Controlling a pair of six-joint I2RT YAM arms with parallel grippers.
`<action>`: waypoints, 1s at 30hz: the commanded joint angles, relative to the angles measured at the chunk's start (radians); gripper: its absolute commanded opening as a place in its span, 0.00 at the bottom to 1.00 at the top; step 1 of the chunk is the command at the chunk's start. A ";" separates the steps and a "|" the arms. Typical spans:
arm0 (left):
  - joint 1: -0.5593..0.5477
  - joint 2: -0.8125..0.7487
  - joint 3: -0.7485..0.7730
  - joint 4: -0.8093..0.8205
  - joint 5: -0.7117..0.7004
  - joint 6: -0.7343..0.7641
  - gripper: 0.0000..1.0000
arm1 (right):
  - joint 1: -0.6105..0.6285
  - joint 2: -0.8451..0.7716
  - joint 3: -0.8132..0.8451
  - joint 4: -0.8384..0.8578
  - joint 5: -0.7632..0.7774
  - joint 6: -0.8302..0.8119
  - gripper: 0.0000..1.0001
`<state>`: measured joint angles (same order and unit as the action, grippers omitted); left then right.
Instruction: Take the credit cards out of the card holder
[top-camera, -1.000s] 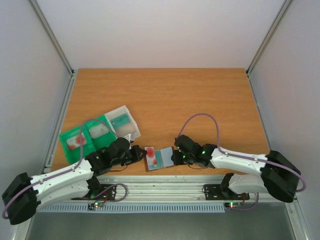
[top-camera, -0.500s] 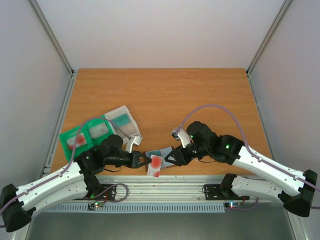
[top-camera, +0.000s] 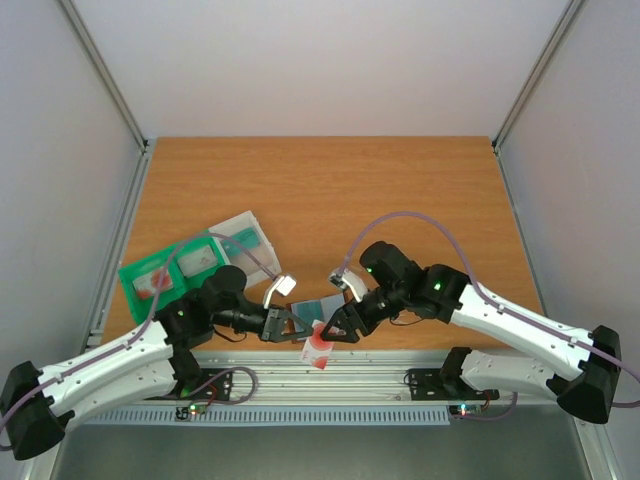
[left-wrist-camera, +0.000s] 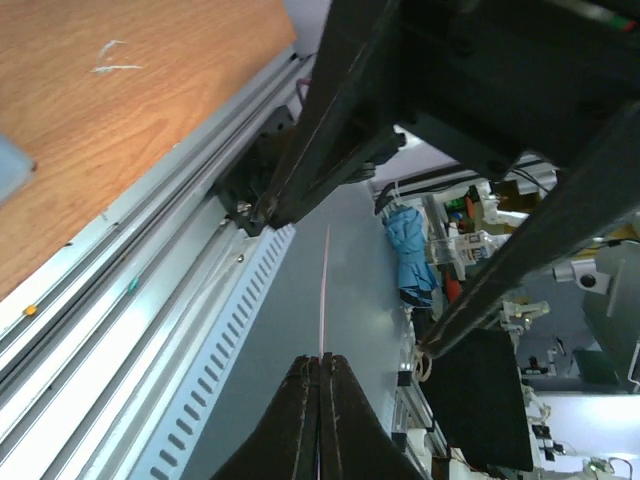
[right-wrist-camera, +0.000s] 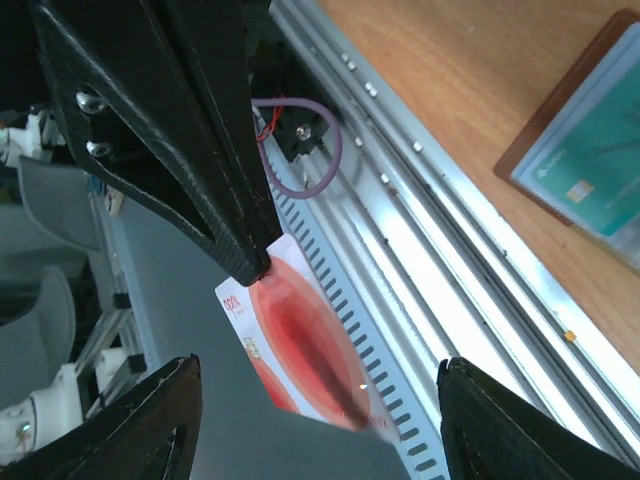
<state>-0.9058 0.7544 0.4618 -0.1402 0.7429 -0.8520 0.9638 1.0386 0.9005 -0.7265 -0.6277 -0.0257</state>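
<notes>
- The left gripper (top-camera: 298, 327) has its jaws clamped flat on one credit card (top-camera: 320, 346), a pale one with a red blotch, held out over the metal rail (top-camera: 400, 368) at the table's near edge.
- From the left wrist the card shows edge-on, a thin line rising from the shut fingers (left-wrist-camera: 300, 420).
- The right gripper (top-camera: 336, 329) faces it with jaws spread wide, gripping nothing.
- The card holder (top-camera: 318, 304) lies open on the table (top-camera: 400, 200), just behind both grippers.
- The green tray (top-camera: 165, 272) sits off to the left.
</notes>
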 joint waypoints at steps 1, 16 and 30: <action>-0.005 -0.009 -0.034 0.162 0.074 -0.010 0.00 | 0.001 0.028 -0.006 0.026 -0.111 -0.032 0.63; -0.006 -0.142 0.070 -0.189 -0.413 -0.025 0.41 | 0.001 -0.046 -0.106 0.263 -0.038 0.163 0.01; -0.005 -0.367 0.087 -0.232 -0.677 -0.211 0.97 | -0.001 -0.097 -0.077 0.475 0.355 0.492 0.01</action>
<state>-0.9115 0.4129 0.5392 -0.4049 0.1291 -1.0008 0.9634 0.9623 0.7971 -0.3504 -0.4019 0.3637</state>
